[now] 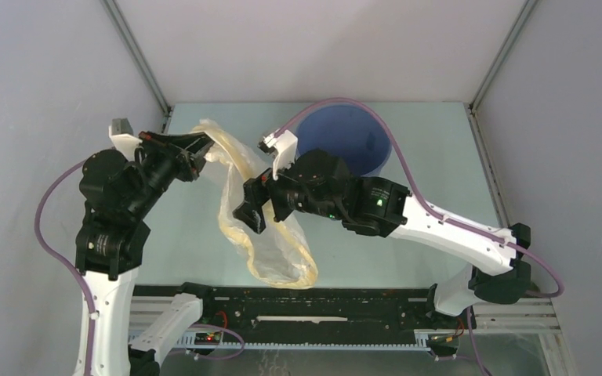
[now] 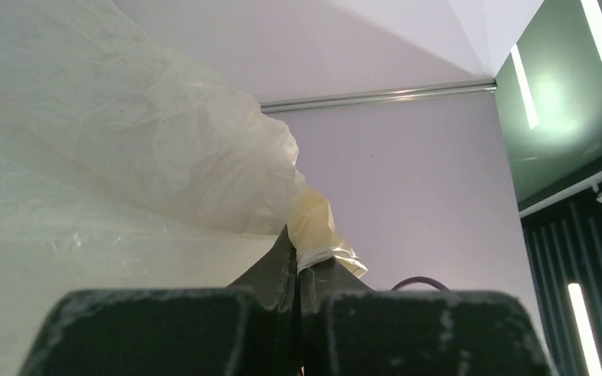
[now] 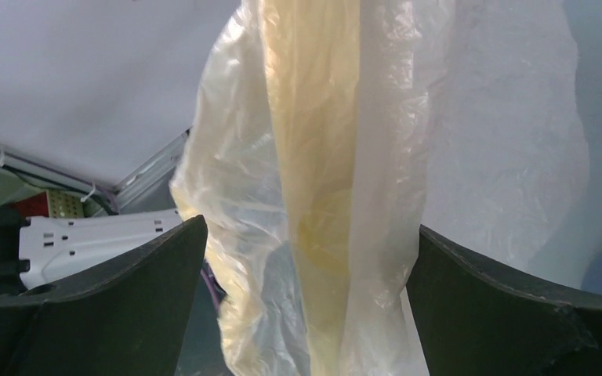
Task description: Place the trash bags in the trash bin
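Note:
The pale yellowish trash bag (image 1: pixel 270 249) hangs from my left gripper (image 1: pixel 202 146), stretched down toward the table's near edge. The left gripper (image 2: pixel 298 235) is shut on the bag's yellow rim (image 2: pixel 313 223); the rest of the bag fills that view's left (image 2: pixel 110 157). My right gripper (image 1: pixel 254 205) is open, its fingers either side of the bag's middle without pinching it. In the right wrist view the bag (image 3: pixel 345 204) hangs between the two dark fingers (image 3: pixel 125 298). The blue trash bin (image 1: pixel 349 137) stands at the back of the table, behind the right arm.
Grey walls with metal corner posts (image 1: pixel 137 55) enclose the table on three sides. A black rail (image 1: pixel 313 309) runs along the near edge between the arm bases. Purple cables (image 1: pixel 396 133) loop over the bin and beside the left arm.

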You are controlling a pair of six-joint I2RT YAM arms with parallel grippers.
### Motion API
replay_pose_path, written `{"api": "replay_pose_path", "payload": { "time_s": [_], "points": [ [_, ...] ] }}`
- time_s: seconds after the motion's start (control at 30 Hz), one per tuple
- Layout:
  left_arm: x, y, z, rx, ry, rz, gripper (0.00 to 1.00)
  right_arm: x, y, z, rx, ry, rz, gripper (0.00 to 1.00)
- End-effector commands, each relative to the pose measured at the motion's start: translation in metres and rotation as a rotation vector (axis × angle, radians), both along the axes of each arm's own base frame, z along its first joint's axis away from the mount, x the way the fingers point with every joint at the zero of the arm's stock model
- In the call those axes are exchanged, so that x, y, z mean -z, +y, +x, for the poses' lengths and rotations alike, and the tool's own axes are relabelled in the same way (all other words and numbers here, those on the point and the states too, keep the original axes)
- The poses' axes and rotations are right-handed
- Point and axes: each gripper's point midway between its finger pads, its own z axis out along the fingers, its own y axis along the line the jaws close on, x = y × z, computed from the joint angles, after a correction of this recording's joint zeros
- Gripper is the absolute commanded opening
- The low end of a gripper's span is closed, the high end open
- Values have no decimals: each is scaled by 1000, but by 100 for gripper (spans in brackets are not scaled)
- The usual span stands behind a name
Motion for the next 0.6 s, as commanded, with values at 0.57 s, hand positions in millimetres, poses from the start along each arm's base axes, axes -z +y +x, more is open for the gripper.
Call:
{"api": "replay_pose_path", "payload": {
  "time_s": [0.57],
  "points": [
    [2,2,18,-30,25,-295,0,-8,37,32,331,-182,-23,100]
  ]
}}
